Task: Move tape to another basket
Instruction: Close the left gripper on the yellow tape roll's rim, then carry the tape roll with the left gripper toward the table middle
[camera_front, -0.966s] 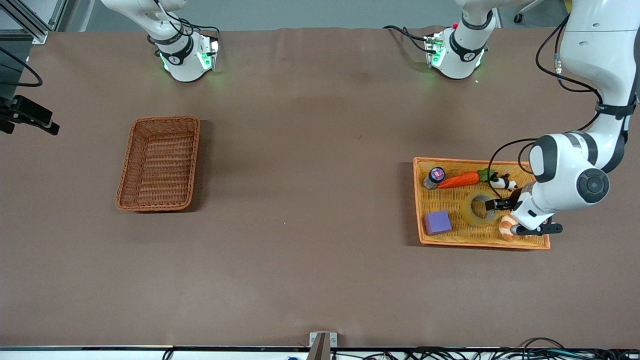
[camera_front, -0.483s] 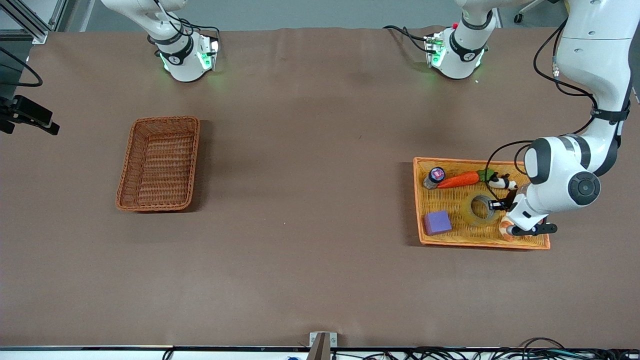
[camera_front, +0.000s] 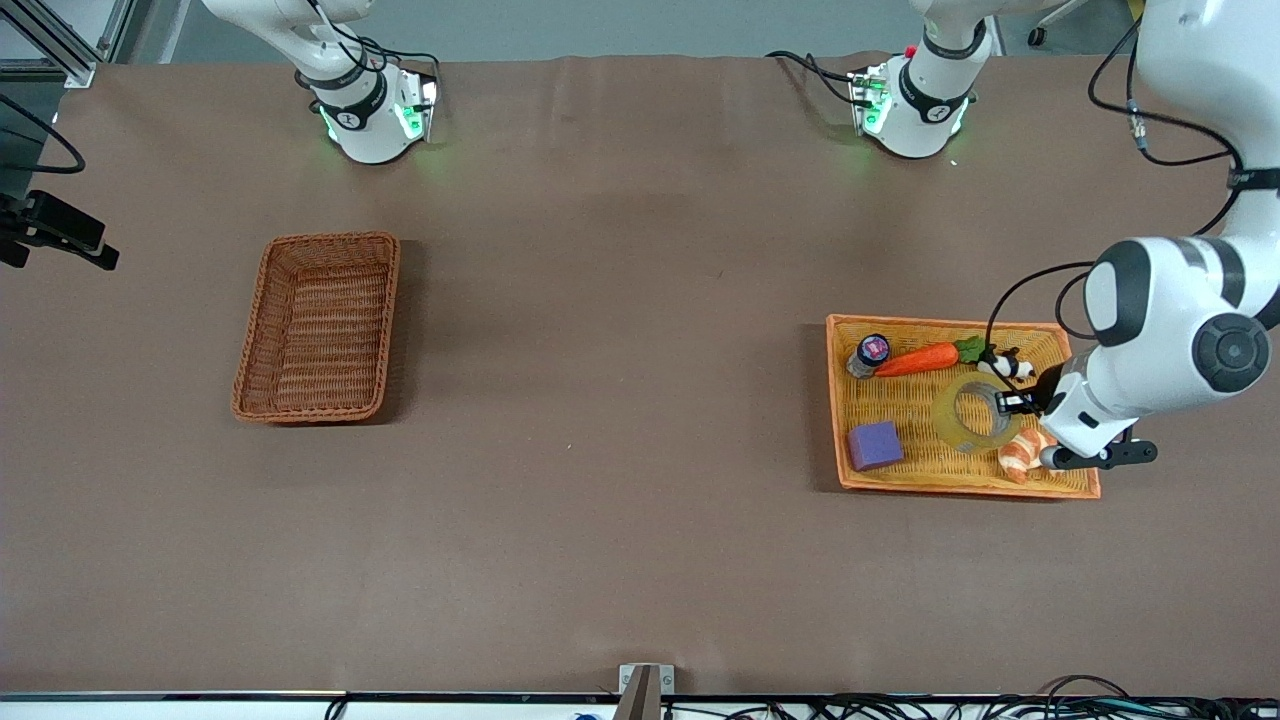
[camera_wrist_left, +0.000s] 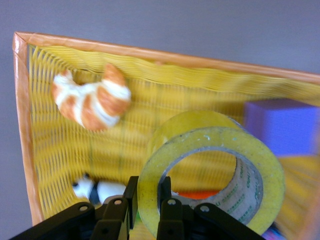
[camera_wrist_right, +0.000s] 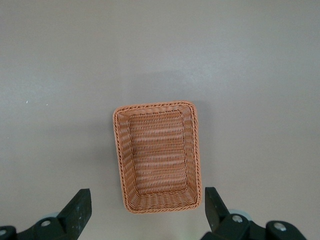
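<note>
Over the orange tray (camera_front: 1030, 488), the left gripper (camera_front: 1008, 402) pinches the tape (camera_front: 975, 412); right gripper (camera_wrist_right: 147, 215) gapes.

Table (camera_front: 620, 400) bears basket (camera_front: 318, 327), tray (camera_front: 1040, 488).

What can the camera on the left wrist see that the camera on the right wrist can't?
Only the left wrist view shows the left gripper shut on the tape, lifted over the orange tray, with a croissant, a purple block and a panda toy. Only the right wrist view shows the open right gripper high over the empty brown basket. Both show the bare brown table.
</note>
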